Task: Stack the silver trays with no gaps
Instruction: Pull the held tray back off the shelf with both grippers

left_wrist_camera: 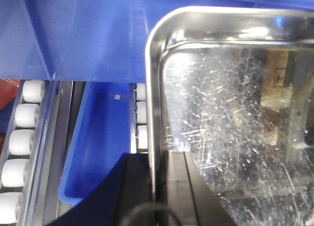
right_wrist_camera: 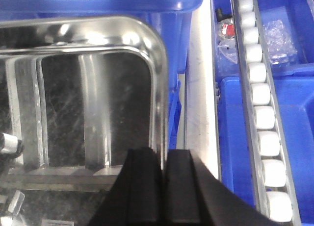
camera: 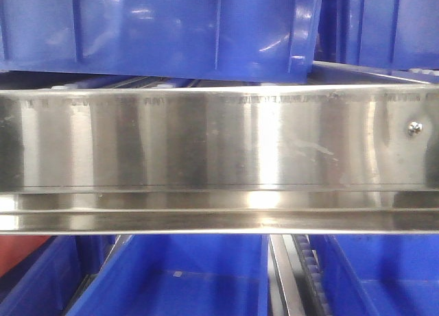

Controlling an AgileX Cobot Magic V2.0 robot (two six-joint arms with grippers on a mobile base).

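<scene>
Hands (left_wrist_camera: 158, 189) (right_wrist_camera: 164, 184) tight on side rims of silver tray (left_wrist_camera: 221, 133)

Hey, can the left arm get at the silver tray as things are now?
Likely yes: the left end effector straddles the rim of the silver tray near a corner and looks closed on it, with nothing in the way.

Facing a brushed-steel rail (camera: 206, 144) running from 9 to 3 o'clock, carrying a screw (camera: 414, 128) at 3 and catching bright vertical streaks of glare. Sitting above at 12 and below at 6, blue bins (camera: 171, 28). Lining the rack tracks beside the lower bins, white rollers (right_wrist_camera: 260, 93), running from 12 toward 5 in the right wrist view.
</scene>
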